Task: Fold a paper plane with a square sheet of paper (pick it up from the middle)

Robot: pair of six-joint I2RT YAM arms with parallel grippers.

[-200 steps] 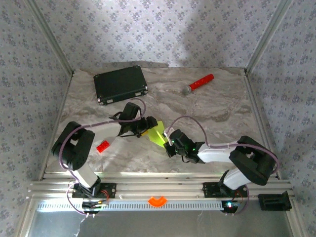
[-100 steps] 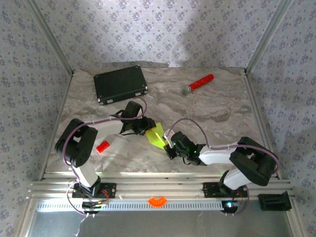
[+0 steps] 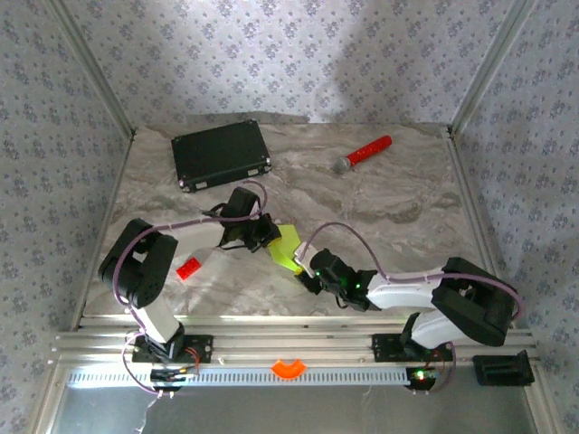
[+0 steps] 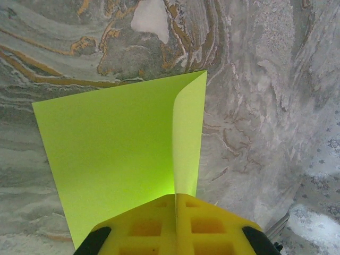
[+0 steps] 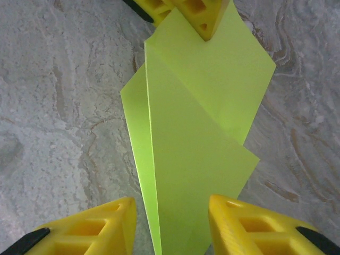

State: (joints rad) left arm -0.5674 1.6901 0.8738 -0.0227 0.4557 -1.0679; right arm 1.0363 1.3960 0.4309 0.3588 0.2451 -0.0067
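Note:
The square sheet of paper (image 3: pixel 288 246) is lime yellow-green and lies partly folded on the marble table between the two arms. It has overlapping flaps and a long crease (image 5: pixel 196 138), and is not a slim dart. My left gripper (image 3: pixel 270 233) is shut on the sheet's far-left edge, where a thin upright fold (image 4: pixel 186 138) runs into the closed yellow fingers (image 4: pixel 175 199). My right gripper (image 3: pixel 308 271) is at the sheet's near end. It stands open (image 5: pixel 172 223), and the paper lies between its fingers, touched by neither.
A black case (image 3: pixel 222 155) lies at the back left and a red-handled microphone (image 3: pixel 364 153) at the back right. A small red block (image 3: pixel 188 268) sits in the crook of the left arm. Metal frame posts border the table.
My left gripper has closed on the paper's edge. My right gripper has opened and let go of the paper, and the sheet has settled flatter.

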